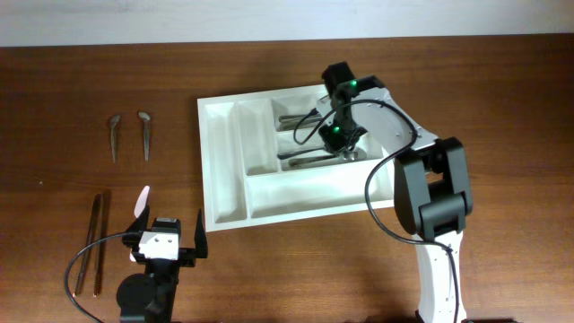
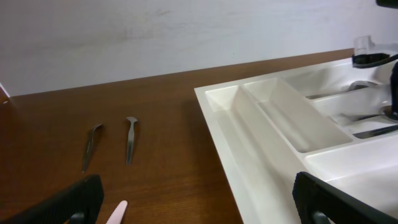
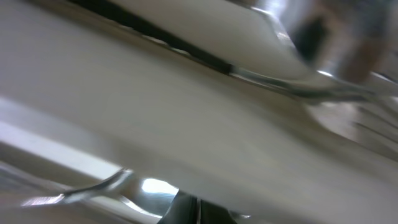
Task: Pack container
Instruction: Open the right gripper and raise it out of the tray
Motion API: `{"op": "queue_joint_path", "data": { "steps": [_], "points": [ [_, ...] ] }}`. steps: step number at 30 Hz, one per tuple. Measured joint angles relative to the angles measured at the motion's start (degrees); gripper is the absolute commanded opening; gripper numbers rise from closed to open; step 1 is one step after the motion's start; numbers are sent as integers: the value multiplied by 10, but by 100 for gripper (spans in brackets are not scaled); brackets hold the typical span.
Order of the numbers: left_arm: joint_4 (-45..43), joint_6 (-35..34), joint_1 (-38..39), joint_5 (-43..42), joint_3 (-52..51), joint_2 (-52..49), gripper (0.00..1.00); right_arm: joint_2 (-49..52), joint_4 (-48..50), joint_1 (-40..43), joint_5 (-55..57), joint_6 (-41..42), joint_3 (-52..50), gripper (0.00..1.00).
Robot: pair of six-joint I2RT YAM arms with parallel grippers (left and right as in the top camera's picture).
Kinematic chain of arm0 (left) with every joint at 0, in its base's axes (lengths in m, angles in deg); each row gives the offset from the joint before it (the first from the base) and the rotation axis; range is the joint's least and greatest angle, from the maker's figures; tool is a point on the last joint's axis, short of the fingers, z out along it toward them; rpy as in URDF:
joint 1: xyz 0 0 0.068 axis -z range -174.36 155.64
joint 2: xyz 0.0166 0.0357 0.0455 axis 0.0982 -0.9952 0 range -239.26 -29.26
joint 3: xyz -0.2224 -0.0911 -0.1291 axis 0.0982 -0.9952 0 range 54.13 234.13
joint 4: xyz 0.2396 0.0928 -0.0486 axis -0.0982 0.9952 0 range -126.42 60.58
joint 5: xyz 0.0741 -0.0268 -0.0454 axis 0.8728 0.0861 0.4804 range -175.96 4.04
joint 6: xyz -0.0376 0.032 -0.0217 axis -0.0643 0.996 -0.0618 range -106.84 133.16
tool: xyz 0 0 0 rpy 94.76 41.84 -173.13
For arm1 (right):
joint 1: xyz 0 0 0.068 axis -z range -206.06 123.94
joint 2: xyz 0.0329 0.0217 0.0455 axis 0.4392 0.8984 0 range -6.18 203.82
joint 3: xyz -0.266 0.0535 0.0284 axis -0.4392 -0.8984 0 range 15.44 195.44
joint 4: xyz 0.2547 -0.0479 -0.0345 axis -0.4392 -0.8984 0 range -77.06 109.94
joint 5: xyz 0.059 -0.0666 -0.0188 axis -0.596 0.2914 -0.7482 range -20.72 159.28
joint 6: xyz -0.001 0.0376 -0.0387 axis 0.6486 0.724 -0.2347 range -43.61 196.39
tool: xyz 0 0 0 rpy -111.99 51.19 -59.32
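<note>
The large white container (image 1: 224,193) lies in the middle of the table; it fills the right of the left wrist view (image 2: 249,149). Metal utensils lie in its top (image 1: 294,118) and middle (image 1: 309,155) long compartments. My right gripper (image 1: 345,144) is low in the middle compartment, over those utensils. Its blurred wrist view shows the fingers (image 3: 198,211) pressed together beside a shiny spoon bowl (image 3: 155,186) and a white tray wall (image 3: 155,124); they hold a metal spoon. My left gripper (image 1: 167,229) is open and empty near the front edge, left of the tray (image 2: 199,199).
A pink utensil (image 1: 142,201) lies just ahead of the left gripper (image 2: 117,213). Two small metal spoons (image 1: 115,135) (image 1: 144,133) lie at the far left, also in the left wrist view (image 2: 92,144) (image 2: 129,138). Two long dark utensils (image 1: 94,242) lie at the front left.
</note>
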Motion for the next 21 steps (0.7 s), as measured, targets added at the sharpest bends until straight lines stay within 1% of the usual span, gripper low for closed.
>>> {"op": "queue_joint_path", "data": {
  "steps": [10,21],
  "points": [
    [0,0,0,0,0,0,99,0,-1,47,0,0,0,4],
    [0,0,0,0,0,0,99,6,-16,50,7,2,9,4]
  ]
}}
